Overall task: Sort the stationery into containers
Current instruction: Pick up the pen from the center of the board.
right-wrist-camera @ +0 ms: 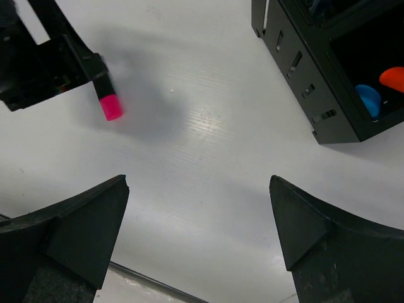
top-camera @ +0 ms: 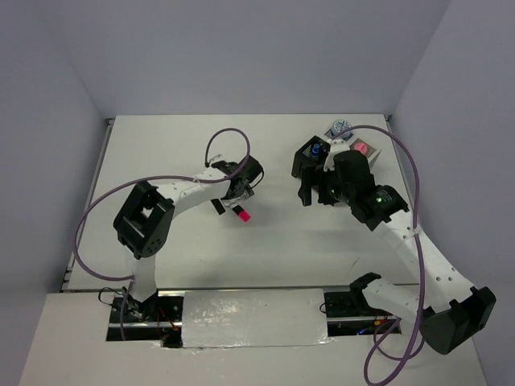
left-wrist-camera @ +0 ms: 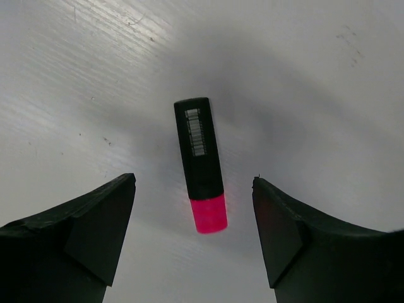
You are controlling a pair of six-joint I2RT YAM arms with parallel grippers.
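Observation:
A stubby black highlighter with a pink cap [left-wrist-camera: 201, 164] lies flat on the white table [top-camera: 273, 233]. My left gripper [left-wrist-camera: 193, 182] hangs over it, open, one finger on each side of the cap end with a gap on both sides. In the top view the highlighter [top-camera: 241, 214] pokes out just below the left gripper [top-camera: 231, 203]. My right gripper [right-wrist-camera: 199, 180] is open and holds nothing above bare table. It hovers beside the black container [right-wrist-camera: 303, 82], in which a blue cap [right-wrist-camera: 368, 100] and an orange cap [right-wrist-camera: 392, 77] show.
The black container [top-camera: 312, 153] stands at the back right, partly hidden by the right arm. Behind it is a light container [top-camera: 348, 145] holding a pink item [top-camera: 361, 148] and a patterned roll [top-camera: 339, 126]. The right wrist view catches the left gripper [right-wrist-camera: 44, 69] at its upper left.

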